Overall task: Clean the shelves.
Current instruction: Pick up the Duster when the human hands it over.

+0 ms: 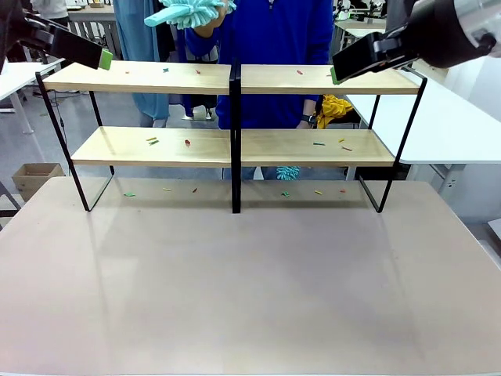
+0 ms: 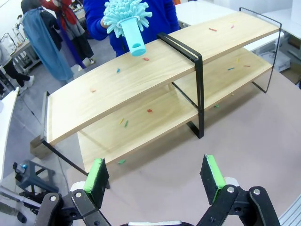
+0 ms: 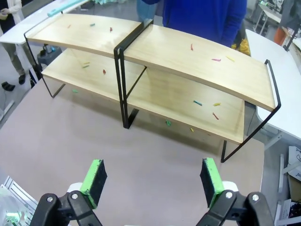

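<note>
The shelves (image 1: pixel 196 78) (image 2: pixel 155 70) (image 3: pixel 188 56) stand at the far side of the brownish table, two tiers of light-wood boards on a black frame with a central post. Small coloured scraps (image 1: pixel 153 141) lie scattered on the boards and on the tabletop below. A person in blue behind the rack holds a teal fluffy duster (image 1: pixel 188 12) (image 2: pixel 128 21) above the upper left board. My left gripper (image 1: pixel 104 59) (image 2: pixel 157 176) hovers open at the rack's upper left end. My right gripper (image 1: pixel 335 74) (image 3: pixel 153 176) hovers open near the upper right board. Both hold nothing.
A second teal duster (image 1: pixel 287 171) lies behind the lower shelf by the central post. White tables (image 1: pixel 446 117) flank the scene, and a cardboard box (image 1: pixel 33 176) sits on the floor at left. The brownish tabletop (image 1: pixel 250 282) in front of the rack is bare.
</note>
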Robot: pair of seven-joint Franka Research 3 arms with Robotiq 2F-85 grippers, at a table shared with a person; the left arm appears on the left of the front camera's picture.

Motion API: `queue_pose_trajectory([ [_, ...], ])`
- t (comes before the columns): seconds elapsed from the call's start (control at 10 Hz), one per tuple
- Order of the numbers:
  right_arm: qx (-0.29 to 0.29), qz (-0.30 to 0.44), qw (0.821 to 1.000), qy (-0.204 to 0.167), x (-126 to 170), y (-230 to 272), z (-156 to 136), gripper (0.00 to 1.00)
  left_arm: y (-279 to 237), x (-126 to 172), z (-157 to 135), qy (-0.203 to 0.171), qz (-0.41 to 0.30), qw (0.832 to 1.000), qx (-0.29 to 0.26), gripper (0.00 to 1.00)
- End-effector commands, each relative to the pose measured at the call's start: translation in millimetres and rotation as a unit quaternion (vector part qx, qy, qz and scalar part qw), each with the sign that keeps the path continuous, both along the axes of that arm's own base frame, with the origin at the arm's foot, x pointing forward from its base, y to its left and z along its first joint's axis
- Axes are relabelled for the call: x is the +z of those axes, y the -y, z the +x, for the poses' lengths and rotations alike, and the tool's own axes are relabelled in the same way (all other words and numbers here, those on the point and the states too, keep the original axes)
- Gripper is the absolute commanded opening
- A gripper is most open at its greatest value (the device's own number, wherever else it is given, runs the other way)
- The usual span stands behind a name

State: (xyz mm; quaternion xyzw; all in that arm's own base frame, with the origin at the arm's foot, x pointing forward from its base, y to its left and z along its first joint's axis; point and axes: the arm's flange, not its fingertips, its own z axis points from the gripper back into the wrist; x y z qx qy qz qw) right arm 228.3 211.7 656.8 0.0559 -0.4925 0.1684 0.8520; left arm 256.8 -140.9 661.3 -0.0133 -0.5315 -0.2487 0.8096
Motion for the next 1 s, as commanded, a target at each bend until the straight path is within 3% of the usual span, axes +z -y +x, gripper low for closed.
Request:
queue_pose_trajectory([
  [0.0,0.028,0.022,0.999,0.004,-5.8,5.8,1.5,1.00,0.2,0.0,0.0,0.000,-0.002,1.000,0.001,1.00],
  [0.3,0.017,0.041,0.999,0.031,0.8,10.1,0.1,1.00,0.2,0.0,0.0,0.000,-0.002,1.000,0.001,1.00],
  [0.4,0.007,0.019,1.000,0.008,2.8,1.7,-1.1,1.00,0.2,0.0,0.0,0.000,-0.002,1.000,0.001,1.00],
  [0.9,0.007,0.019,1.000,0.008,2.8,1.7,-1.1,1.00,0.2,0.0,0.0,0.000,-0.002,1.000,0.001,1.00],
])
